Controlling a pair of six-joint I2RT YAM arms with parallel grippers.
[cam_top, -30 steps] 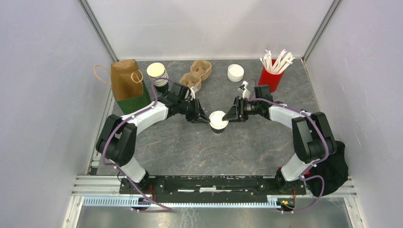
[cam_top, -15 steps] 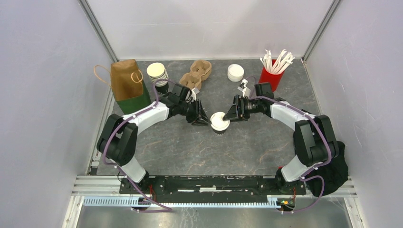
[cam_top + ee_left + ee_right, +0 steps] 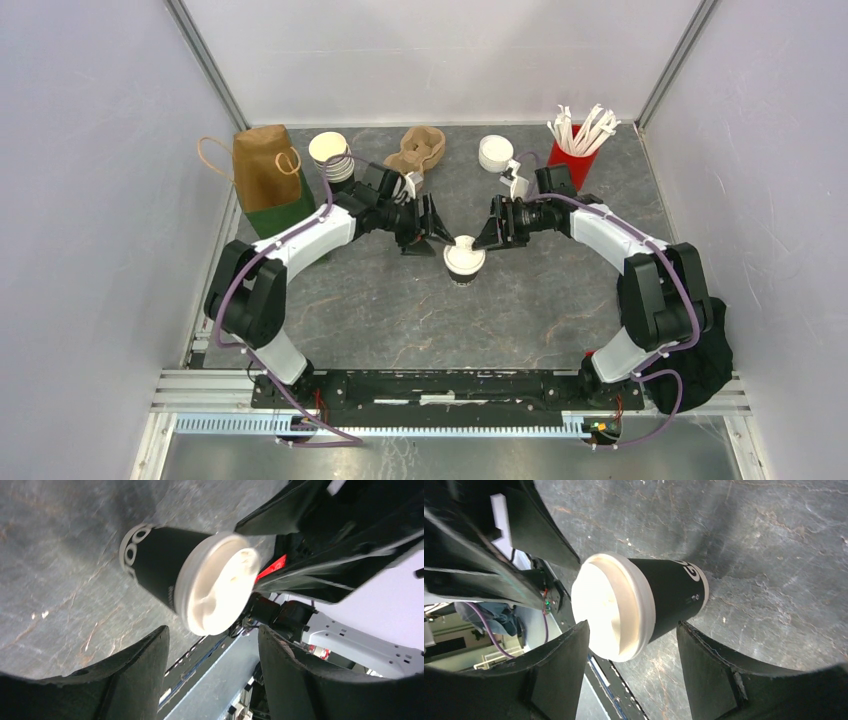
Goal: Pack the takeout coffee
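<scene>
The takeout coffee (image 3: 464, 260), a black cup with a white lid, stands upright on the table's middle. It shows in the left wrist view (image 3: 195, 580) and the right wrist view (image 3: 644, 605). My left gripper (image 3: 437, 240) is open just left of the cup, apart from it. My right gripper (image 3: 482, 237) is open just right of the cup, apart from it. Both sets of jaws stand wide with the cup beyond their tips, and nothing is held.
A brown paper bag (image 3: 268, 178) stands at the back left. Beside it are a stack of lidless cups (image 3: 330, 155), a cardboard cup carrier (image 3: 418, 152), a stack of white lids (image 3: 495, 152) and a red cup of straws (image 3: 572, 155).
Both grippers have drawn back a little from the cup toward the far side. The cup has stayed in place.
</scene>
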